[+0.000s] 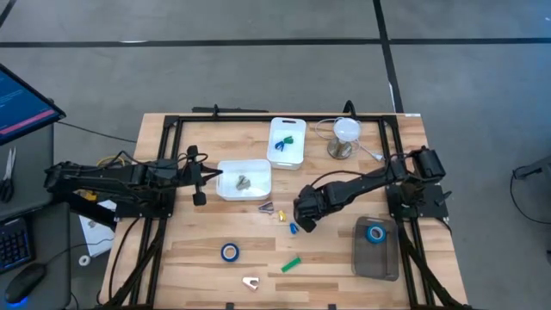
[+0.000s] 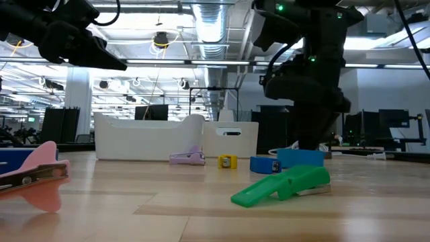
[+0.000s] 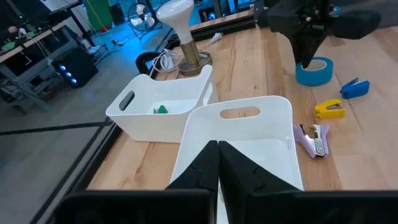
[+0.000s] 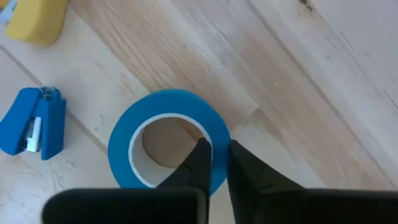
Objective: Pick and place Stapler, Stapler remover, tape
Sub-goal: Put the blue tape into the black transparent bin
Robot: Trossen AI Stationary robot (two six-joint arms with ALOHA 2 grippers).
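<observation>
A blue tape roll (image 4: 163,107) lies flat on the wood; my right gripper (image 4: 216,149) stands over it near the table's middle (image 1: 303,217). A second tape roll (image 1: 229,251) lies nearer the front, and a third (image 1: 375,232) sits in the grey tray (image 1: 379,263). The green stapler (image 1: 291,263) lies on the table's near part. Blue (image 1: 294,228), yellow (image 1: 281,213) and pale purple (image 1: 266,207) staple removers lie beside the right gripper; a pink one (image 1: 250,282) lies at the near edge. My left gripper (image 3: 217,152) waits shut above the nearer white tub's (image 1: 244,179) left side. My right gripper holds the tape roll by its ring wall (image 4: 217,127): one finger (image 4: 198,158) is inside the centre hole and the other (image 4: 245,168) outside. The fingers come from above, pointing down. The roll lies flat on the table (image 2: 300,159).
Two white tubs stand on the far half; the farther one (image 1: 287,140) holds green and blue items, the nearer one a small grey item. A pale lamp-like object (image 1: 344,138) stands to the right of them. The green stapler lies between the front tape roll and the grey tray.
</observation>
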